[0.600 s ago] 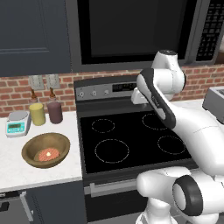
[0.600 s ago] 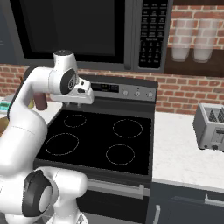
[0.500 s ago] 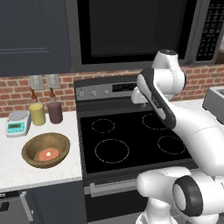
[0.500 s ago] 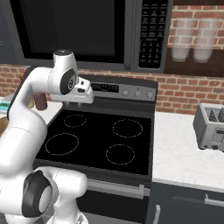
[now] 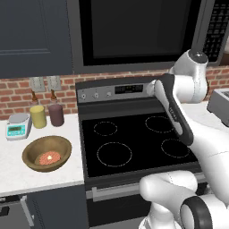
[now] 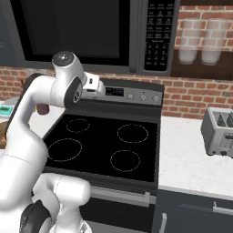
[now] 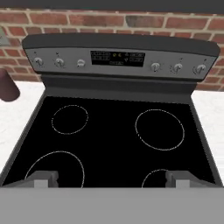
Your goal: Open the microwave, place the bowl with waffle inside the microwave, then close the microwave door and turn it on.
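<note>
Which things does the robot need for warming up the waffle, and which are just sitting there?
Needed: microwave, its door, bowl, waffle, gripper.
Just sitting there: stove, yellow cup, dark red cup, scale, toaster.

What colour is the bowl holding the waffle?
Brown, like wood: the bowl shows best in the left base view.

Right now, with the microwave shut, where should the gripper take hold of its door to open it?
A vertical grey handle bar can be made out on the microwave door from these views. The keypad strip sits on its right, so the hinge is probably left; likely grip the bar at the door's right edge, beside the keypad, coming straight in from the front. The gripper, open, is over the stove, well below.
</note>
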